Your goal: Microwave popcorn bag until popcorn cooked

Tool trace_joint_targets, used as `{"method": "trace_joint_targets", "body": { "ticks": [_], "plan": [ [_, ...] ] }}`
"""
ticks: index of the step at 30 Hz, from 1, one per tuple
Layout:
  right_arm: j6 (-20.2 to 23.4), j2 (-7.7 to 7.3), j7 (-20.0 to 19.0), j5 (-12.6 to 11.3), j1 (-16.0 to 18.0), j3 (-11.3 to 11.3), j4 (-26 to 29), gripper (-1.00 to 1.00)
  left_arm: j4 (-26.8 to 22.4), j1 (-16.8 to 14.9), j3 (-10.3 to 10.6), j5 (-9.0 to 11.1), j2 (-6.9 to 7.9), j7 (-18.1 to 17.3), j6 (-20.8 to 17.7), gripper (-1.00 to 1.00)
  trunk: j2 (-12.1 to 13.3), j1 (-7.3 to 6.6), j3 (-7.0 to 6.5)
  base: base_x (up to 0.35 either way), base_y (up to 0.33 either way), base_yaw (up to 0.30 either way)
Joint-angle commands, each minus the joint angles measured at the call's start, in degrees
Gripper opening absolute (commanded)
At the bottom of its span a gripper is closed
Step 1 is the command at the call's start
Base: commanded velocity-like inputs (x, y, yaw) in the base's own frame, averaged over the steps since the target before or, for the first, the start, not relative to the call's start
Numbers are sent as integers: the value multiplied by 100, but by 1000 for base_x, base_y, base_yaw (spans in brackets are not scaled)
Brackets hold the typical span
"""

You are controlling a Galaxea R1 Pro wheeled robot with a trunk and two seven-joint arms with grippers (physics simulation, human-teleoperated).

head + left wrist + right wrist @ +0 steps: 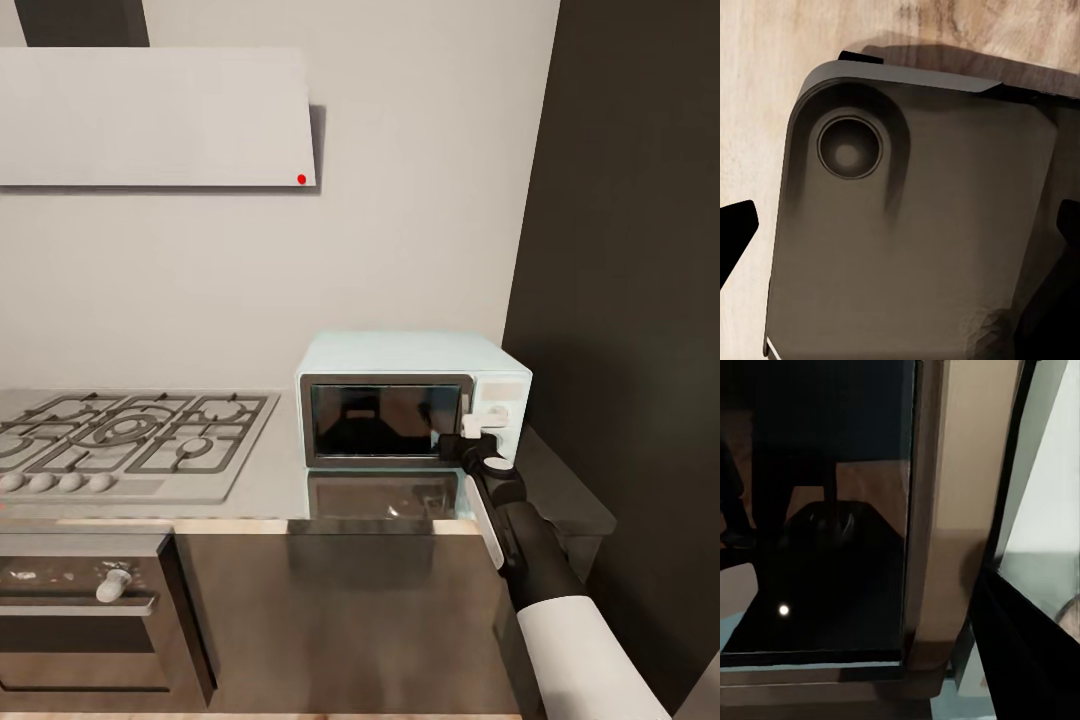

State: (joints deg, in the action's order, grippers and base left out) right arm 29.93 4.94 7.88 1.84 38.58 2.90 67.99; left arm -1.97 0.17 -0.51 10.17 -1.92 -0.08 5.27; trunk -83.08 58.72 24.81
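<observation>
The pale mint-white microwave [400, 355] stands on the grey countertop [265, 480] against the wall, its dark glass door [385, 420] closed. My right gripper [462, 440] is at the door's right edge, beside the knob panel [503, 410], and its jaws look open. In the right wrist view the dark door glass [817, 510] and its frame [945, 547] are very close, with one dark finger [1027, 660] in front of them. My left gripper [900, 229] hangs open over my own dark base [945, 150]. The popcorn bag is out of view.
A gas cooktop [120, 435] with a row of knobs lies left of the microwave, above a built-in oven [80, 600]. A white hood [150, 115] hangs over it. A tall dark panel [640, 250] closes off the right side. Wood floor [765, 75] lies below.
</observation>
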Motion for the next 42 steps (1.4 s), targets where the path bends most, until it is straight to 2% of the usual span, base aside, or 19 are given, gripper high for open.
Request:
{"method": "trace_joint_targets", "body": {
  "ticks": [1,11,17,29,42],
  "plan": [
    [40,-2,20,92,1,0,4,-100,-5,1,-1,38,-1,-1,9,100,0,1,5,0,0,0],
    [12,-2,29,97,1,-112,4,-100,-5,1,-8,32,-1,-1,9,100,0,1,5,-40,0,0],
    [-61,6,29,105,3,-106,11,-100,-5,1,-6,29,-1,-1,9,100,0,1,5,-273,0,0],
    [-48,7,20,126,1,-106,12,-100,-5,1,-2,29,-1,-1,18,100,0,1,5,-15,0,0],
    [-48,7,20,114,1,-97,12,-100,-5,3,-10,29,-1,-1,18,100,0,1,5,-137,0,0]
  ]
}}
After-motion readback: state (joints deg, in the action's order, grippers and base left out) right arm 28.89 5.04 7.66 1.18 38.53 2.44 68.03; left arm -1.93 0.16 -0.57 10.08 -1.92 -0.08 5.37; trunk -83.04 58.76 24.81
